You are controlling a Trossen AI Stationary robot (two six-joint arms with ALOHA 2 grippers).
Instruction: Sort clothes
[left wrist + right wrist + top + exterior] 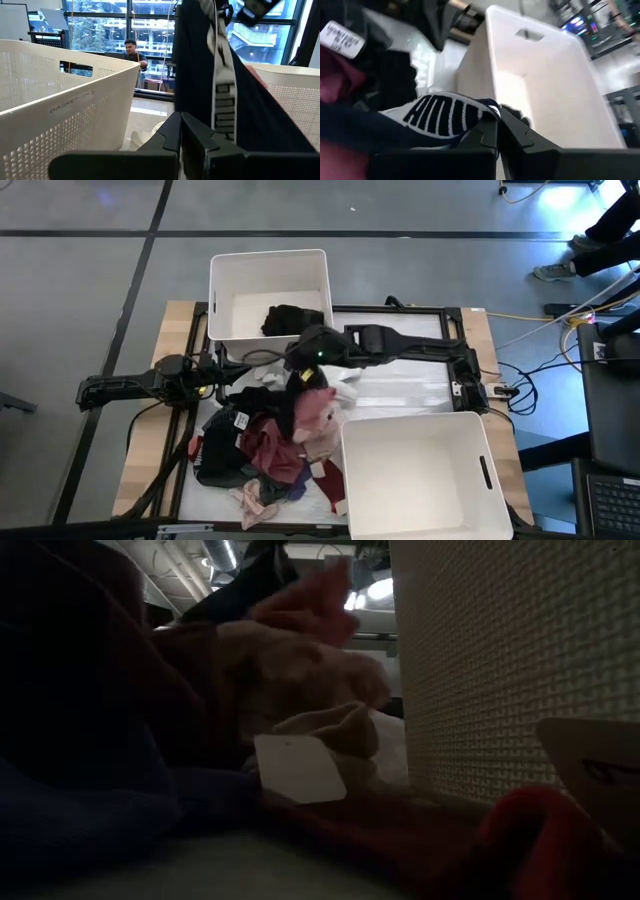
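Right claw [497, 120], between the two white bins, is clamped on a black garment [420, 117] with a white lettered waistband, lifted off the heap of clothes [265, 450] in black, maroon, pink and beige on the desk [150, 440]; left claw [180, 127] closed, holding nothing

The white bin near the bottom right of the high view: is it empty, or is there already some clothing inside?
Empty. In the high view the near bin shows only bare white floor, while the far bin holds one black garment.

Overhead, table-level, two close wrist views.
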